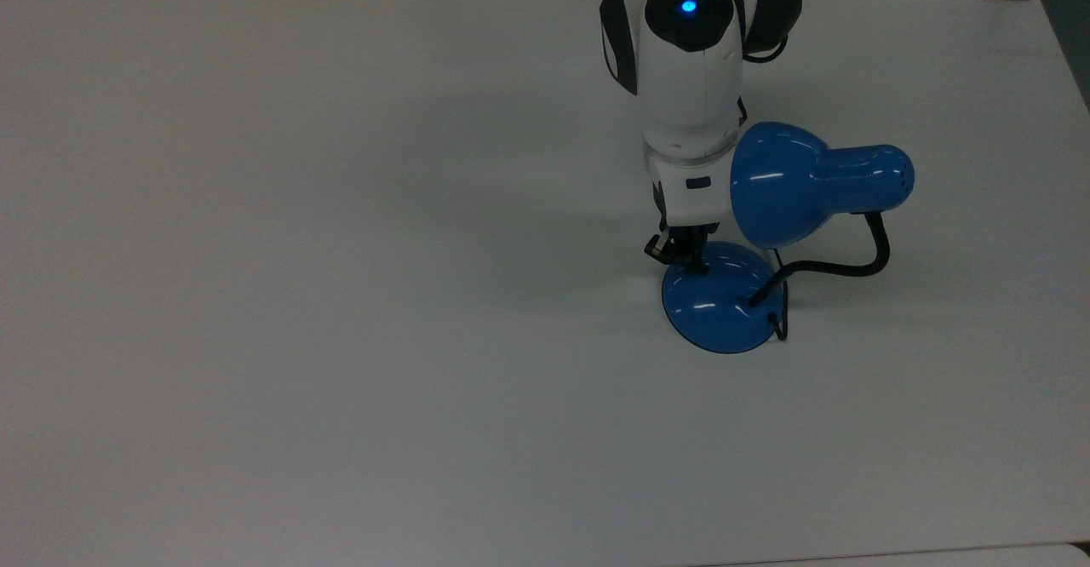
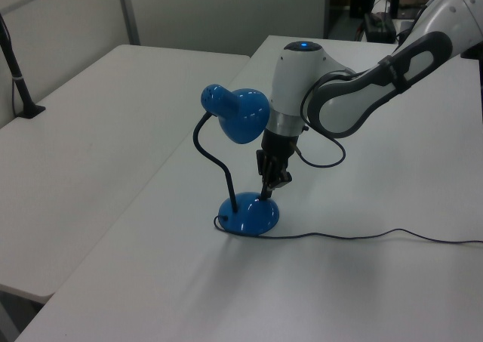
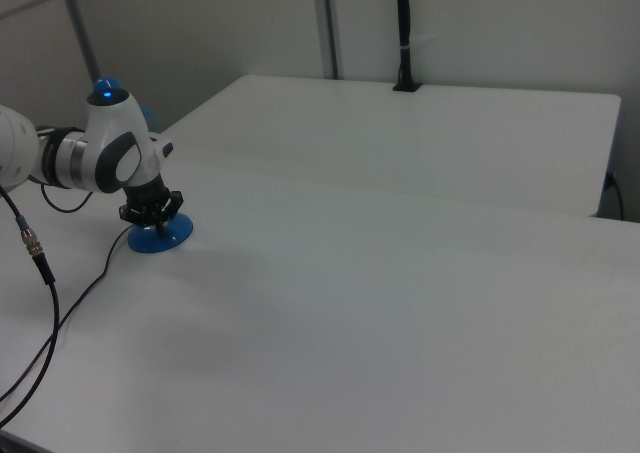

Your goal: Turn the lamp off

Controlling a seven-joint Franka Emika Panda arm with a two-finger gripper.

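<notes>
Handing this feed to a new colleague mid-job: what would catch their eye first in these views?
First, the glossy blue lamp right of centre in the top view on the bare white table, with no pool of light beneath its shade. Next, the white arm bending down beside it, its gripper pressed tip-down on the domed base at the edge nearest the arm.

lamp (image 1: 749, 235) switch hidden under claw (image 1: 681, 258)

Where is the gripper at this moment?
In the top view, the gripper is right of centre, its tip on the upper left edge of the lamp base, beside the blue shade.
</notes>
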